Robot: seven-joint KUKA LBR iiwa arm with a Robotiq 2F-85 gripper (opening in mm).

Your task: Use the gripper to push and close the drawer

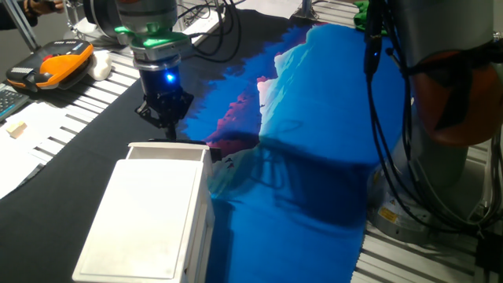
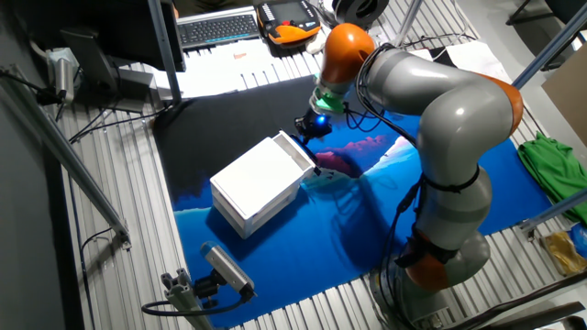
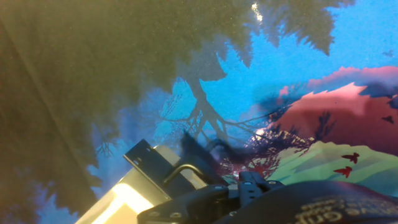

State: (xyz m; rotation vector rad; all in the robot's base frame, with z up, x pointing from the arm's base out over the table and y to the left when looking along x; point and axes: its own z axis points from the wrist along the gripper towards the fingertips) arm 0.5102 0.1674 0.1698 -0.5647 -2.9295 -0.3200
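1. The claw (image 1: 165,118) hangs low over the counter (image 1: 94,118), just beyond the protruding end of the drawer (image 1: 167,152). Its fingers are pinched together; the hand view shows dark housing, the patterned cloth and the drawer's edge.
2. The drawer sits in the white casing (image 1: 145,220) toward the middle of the counter, on the patterned blue cloth (image 1: 330,141), and looks only slightly open.
3. Risk: the casing looks light and the cloth may be slick, so a push could slide the whole box toward the counter's near edge instead of seating the drawer.
4. Risk: contact off-centre on the front could twist the casing or jam the drawer crooked.
5. Risk: if the fingertips ride too high, they may skid over the thin front wall and land on the casing top.
6. Risk: too low, and they could snag and bunch the cloth.
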